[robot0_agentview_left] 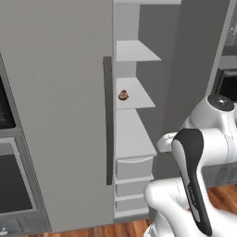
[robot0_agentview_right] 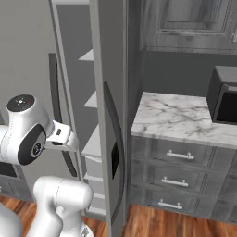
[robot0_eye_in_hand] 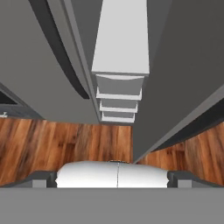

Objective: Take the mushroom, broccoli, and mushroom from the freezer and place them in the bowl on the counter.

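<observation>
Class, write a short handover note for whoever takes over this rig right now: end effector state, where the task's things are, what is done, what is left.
End effector: open, holding nothing.
Freezer: door ajar, white shelves visible in the gap.
One small brown item, likely a mushroom, sits on a middle shelf. Broccoli and the other mushroom: not seen.
Counter: marble top to the freezer's right; no bowl seen on the visible part.
Done: freezer opened.
Left: all three items still to fetch and place in the bowl.

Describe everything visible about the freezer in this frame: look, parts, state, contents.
The freezer is a tall, plain light grey appliance standing on the wood floor beside the marble counter. Its door is open, showing white shelves stacked above white drawers. A long dark vertical bar handle runs down the front. One small brown item, probably a mushroom, sits on a middle shelf.
</observation>
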